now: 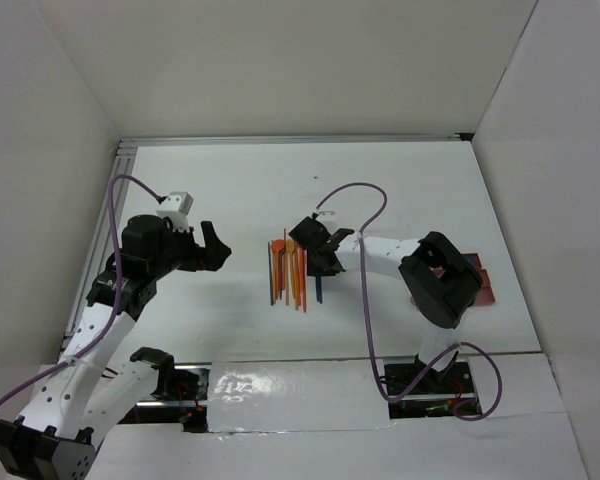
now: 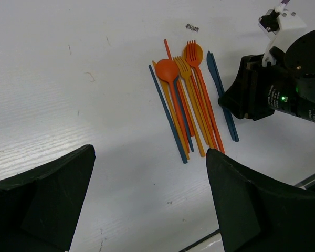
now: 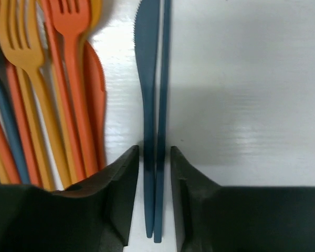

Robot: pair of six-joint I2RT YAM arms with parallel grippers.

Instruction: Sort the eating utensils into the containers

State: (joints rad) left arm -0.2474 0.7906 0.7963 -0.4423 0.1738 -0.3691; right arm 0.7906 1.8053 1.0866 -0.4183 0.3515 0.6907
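The eating utensils [image 1: 288,272] lie in a tight parallel bunch mid-table: orange spoons and forks [image 2: 189,100], plus a blue stick on the bunch's left edge. A blue knife [image 3: 147,79] and a thin blue stick [image 3: 165,79] lie side by side just right of the orange pile. My right gripper [image 3: 154,150] is low over them, its narrowly open jaws straddling both blue handles, a sliver of white table showing on each side. My left gripper [image 2: 149,199] hangs wide open and empty, left of the pile. A reddish-brown container [image 1: 483,283] shows partly behind the right arm.
White walls close in the table on the left, back and right. The right arm's black wrist [image 2: 283,89] sits right beside the pile. A small dark speck [image 2: 192,27] lies beyond the utensil tips. A purple cable [image 1: 365,300] loops over the table by the right arm.
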